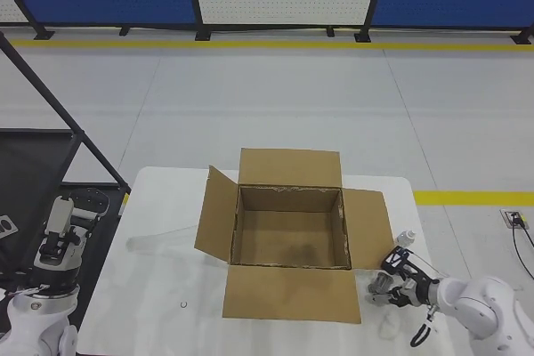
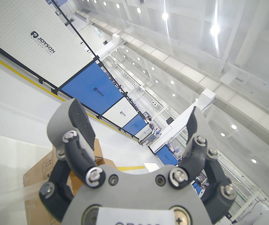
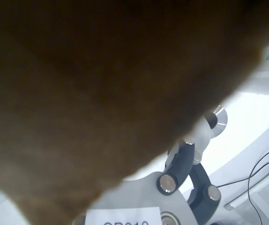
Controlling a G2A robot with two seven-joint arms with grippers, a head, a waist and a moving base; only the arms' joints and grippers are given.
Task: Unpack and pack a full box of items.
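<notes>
At centre frame in the top view, on a white table [image 1: 160, 276]: an open cardboard box [image 1: 289, 238], all four flaps folded outward, brown inner floor in plain sight. Just right of the right-hand flap, upright on the table, a small clear bottle [image 1: 407, 238] with a white cap. Lower right of the frame: right gripper [image 1: 387, 287], low over the table, just below the bottle and just beside the right end of the front flap. It is open; from its own wrist, a blurred brown face of the cardboard box [image 3: 90, 83] right up against the camera, white table beyond. Lower left of the frame, past the table's left edge and well apart from the box: left gripper [image 1: 74, 210], pointed upward. From its wrist, left gripper [image 2: 134, 108] spread wide open, ribbed pads [image 2: 81, 122] facing each other across open air, ceiling lights [image 2: 215, 30] beyond. Near the front flap's left corner, on the table, a small ring [image 1: 184, 305]. At the left edge, a black frame [image 1: 36, 178]. On the floor at right, a yellow line [image 1: 481, 198] and a black cable [image 1: 527, 254].
</notes>
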